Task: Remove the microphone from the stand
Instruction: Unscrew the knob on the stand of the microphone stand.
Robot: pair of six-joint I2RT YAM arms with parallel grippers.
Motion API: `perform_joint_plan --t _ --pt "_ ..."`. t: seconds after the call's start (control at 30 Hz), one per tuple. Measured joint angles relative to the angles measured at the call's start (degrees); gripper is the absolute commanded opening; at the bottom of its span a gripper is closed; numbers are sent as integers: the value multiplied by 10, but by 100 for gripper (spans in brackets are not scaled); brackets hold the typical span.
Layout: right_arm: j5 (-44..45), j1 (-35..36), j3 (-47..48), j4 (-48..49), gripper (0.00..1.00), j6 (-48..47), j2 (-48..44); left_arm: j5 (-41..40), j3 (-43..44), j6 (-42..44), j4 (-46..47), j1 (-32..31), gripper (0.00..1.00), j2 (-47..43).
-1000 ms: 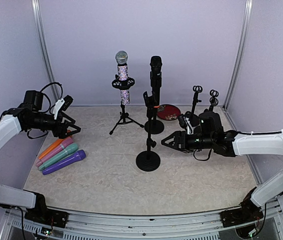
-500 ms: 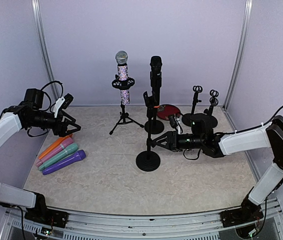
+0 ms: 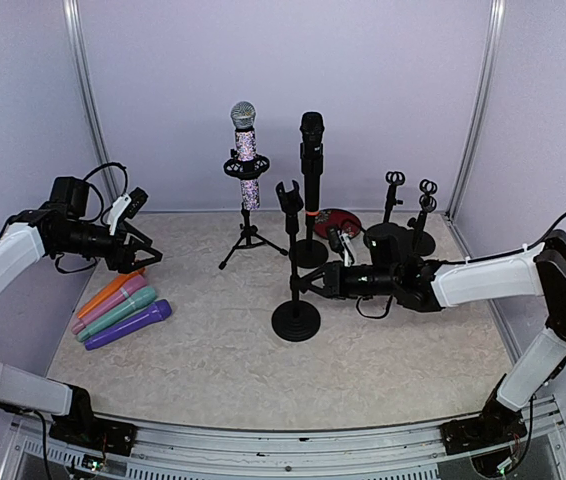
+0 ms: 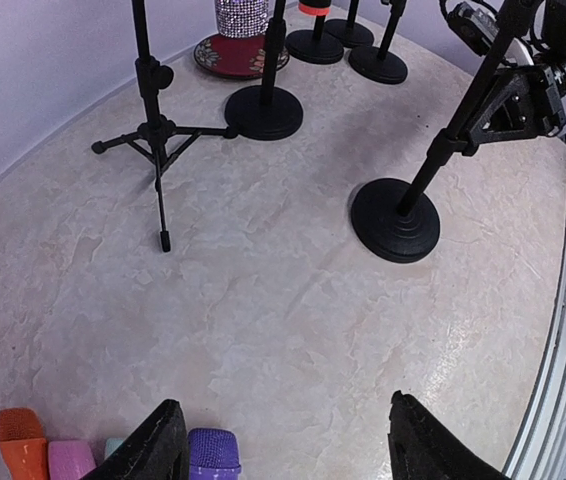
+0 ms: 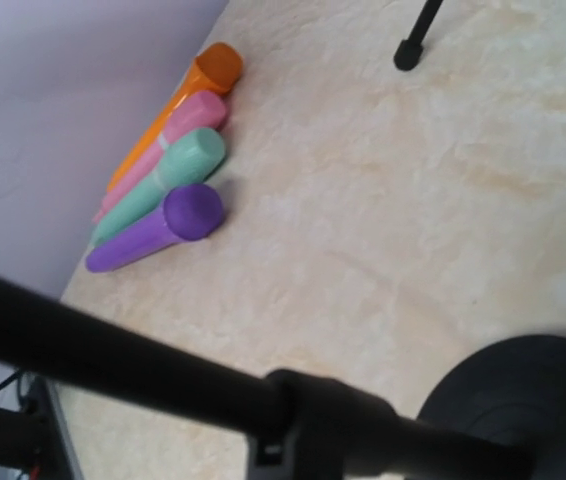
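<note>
- Nearest, on the left, the left gripper point(image 4: 283, 420) hangs over the table point(image 3: 213, 380). Its fingers are wide apart and there is nothing between them. It seems to wait at the place where microphones are put down.
- Under it lie four loose microphones point(image 3: 121, 310) side by side: one orange, one pink, one green, one purple. The neat row suggests they were laid there on purpose.
- In the middle stands the front stand point(image 3: 296, 320), with a round foot and an empty clip point(image 3: 288, 195). The right gripper point(image 3: 308, 284) has closed its jaws on the low part of the pole, as the left wrist view shows. It probably means to steady or shift this stand, because it is in front of the others.
- Just behind, the black microphone point(image 3: 311, 150) sits upright in the rear stand point(image 3: 309, 253).
- To the left of that, the glitter microphone point(image 3: 246, 150) sits upright in the tripod stand point(image 3: 249, 240). So two microphones are mounted, and which one the task means cannot be told.
- Farthest are one red plate point(image 3: 343, 225) and three small stands point(image 3: 394, 195), all without a microphone. In total there are six stands, and four of them are empty.
</note>
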Motion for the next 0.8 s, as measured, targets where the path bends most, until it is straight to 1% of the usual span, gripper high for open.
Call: perform_joint_plan --t 0.13,0.23,0.33,0.43,0.47,0.67,0.8 --pt "19 6 3 -14 20 -12 0 0 0 0 -3 0 66 0" --pt "26 8 0 -15 20 -17 -2 0 0 0 -5 0 66 0" --pt "33 10 -6 -15 13 -21 -8 0 1 0 -5 0 66 0" --pt "41 13 -11 -16 2 -24 -14 0 2 0 -6 0 66 0" --pt "45 14 -12 -17 0 -26 -16 0 2 0 -6 0 66 0" --pt "85 30 -10 -34 0 -50 -23 0 6 0 -8 0 66 0" --pt "144 55 8 -66 0 -91 -24 0 11 0 -9 0 66 0"
